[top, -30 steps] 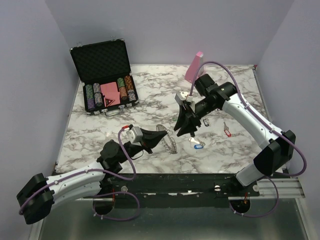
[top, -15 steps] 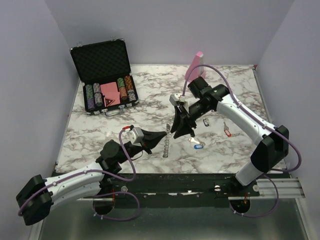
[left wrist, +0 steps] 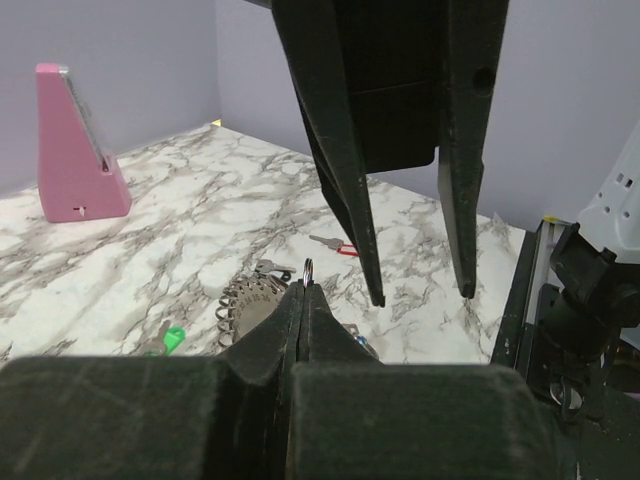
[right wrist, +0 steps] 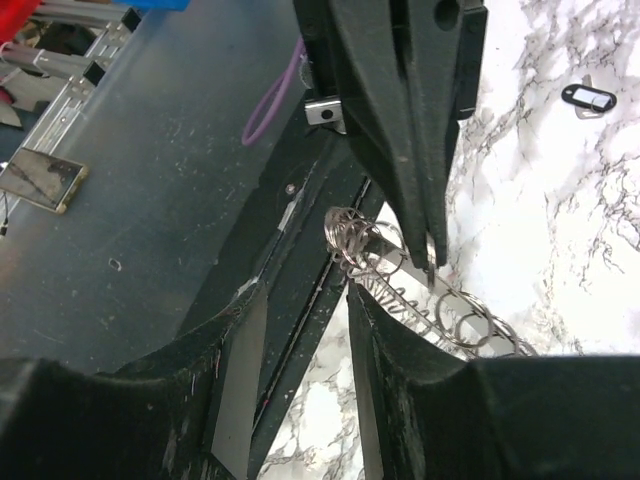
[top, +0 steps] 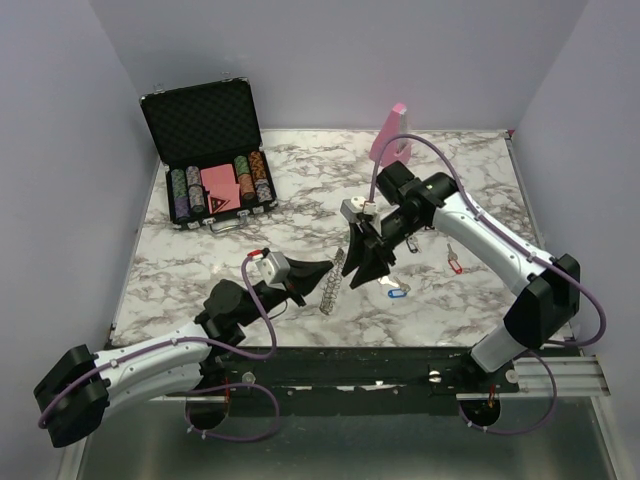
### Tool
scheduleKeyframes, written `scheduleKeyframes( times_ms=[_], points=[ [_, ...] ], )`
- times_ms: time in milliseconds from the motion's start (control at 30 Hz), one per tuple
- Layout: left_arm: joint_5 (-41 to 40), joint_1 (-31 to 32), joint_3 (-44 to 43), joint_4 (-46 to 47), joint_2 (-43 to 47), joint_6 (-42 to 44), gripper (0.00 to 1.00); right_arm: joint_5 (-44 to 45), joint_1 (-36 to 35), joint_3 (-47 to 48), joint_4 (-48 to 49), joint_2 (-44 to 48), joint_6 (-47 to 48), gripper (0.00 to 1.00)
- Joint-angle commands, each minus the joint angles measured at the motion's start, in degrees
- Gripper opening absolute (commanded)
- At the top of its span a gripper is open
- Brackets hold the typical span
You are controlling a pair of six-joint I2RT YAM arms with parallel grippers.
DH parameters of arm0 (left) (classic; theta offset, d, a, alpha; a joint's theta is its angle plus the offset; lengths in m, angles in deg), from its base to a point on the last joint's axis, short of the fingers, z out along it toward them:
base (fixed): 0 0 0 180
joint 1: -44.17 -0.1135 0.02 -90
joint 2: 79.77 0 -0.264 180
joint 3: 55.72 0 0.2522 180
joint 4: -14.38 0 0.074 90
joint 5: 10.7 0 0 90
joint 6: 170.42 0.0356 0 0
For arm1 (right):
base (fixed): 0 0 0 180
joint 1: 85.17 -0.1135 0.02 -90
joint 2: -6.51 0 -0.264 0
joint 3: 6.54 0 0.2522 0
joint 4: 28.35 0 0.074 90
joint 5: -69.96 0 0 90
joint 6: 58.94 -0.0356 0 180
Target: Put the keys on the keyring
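Observation:
The keyring [top: 329, 289] hangs edge-on, coil-like, well above the marble near the front middle. My left gripper [top: 329, 268] is shut on one small loop [left wrist: 308, 267] at its rim. In the right wrist view the keyring [right wrist: 420, 300] runs past my right gripper [right wrist: 305, 288], which stands open with its fingertips beside the ring's end and nothing between them. From above, my right gripper [top: 366, 277] points down just right of the ring. Loose keys lie about: blue [top: 396, 291], red [top: 455, 264], black [right wrist: 589, 97], green [left wrist: 174, 338].
An open black case [top: 207, 130] of poker chips stands at the back left. A pink wedge-shaped block [top: 389, 134] stands upright at the back, behind the right arm. The table's front rail [right wrist: 290, 250] lies in front of the two grippers.
The keyring has turned from a broad tilted face to edge-on in my left gripper. My right gripper has moved toward the front, closer to the ring, and its jaws have opened slightly.

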Motion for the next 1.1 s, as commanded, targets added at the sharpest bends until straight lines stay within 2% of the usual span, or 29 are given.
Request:
scheduleKeyframes(
  times_ms=[0, 267, 567, 967, 1067],
  points=[
    [-1.98, -0.25, -0.76, 3.7, -0.21, -0.79, 0.0, -2.64, -0.6, -0.92, -2.63, 1.86, 3.21, 0.47],
    [-0.75, -0.25, 0.2, 4.22, 0.49, -1.85, 0.0, 5.97, -0.24, -0.93, 11.0, 2.82, -11.55, 0.46],
    [-0.13, -0.34, 2.22, 7.03, 1.02, -4.13, 0.0, 7.91, -0.24, 1.09, 13.38, 0.98, -14.19, 0.41],
    [-1.1, -0.34, 3.1, 11.87, -1.0, -6.77, 0.0, 4.04, -0.42, -0.49, 16.1, -0.34, -17.01, 0.27],
    [-0.84, -0.34, 2.93, 12.31, -1.79, -7.03, 0.0, 3.96, -0.42, -0.14, 16.28, -0.52, -17.45, 0.27]
  ],
)
